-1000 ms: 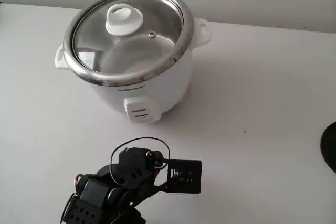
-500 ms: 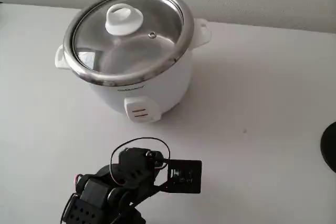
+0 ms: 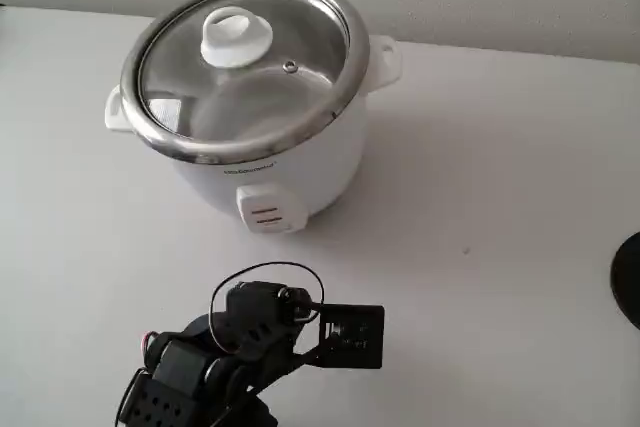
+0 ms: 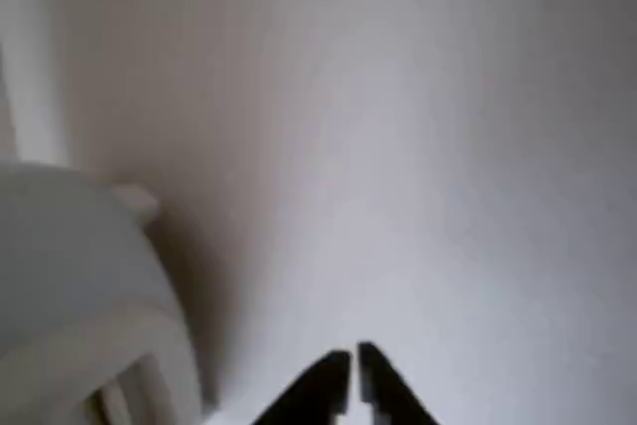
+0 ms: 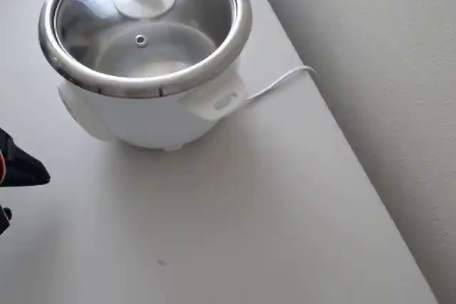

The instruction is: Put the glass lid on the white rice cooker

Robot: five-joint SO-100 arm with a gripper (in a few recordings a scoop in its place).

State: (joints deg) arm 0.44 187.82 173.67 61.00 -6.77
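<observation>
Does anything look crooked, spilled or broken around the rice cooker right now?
Nothing stands out. The glass lid sits level on the white rice cooker, its rim seated all round, and the hand is shut and clear of it.

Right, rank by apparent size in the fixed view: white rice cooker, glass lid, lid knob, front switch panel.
1. white rice cooker
2. glass lid, nearly as wide as the cooker
3. and 4. white knob and front switch panel: these look about alike, so unranked.

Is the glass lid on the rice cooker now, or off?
On. The glass lid sits flat on the white rice cooker, rim on rim.
</observation>
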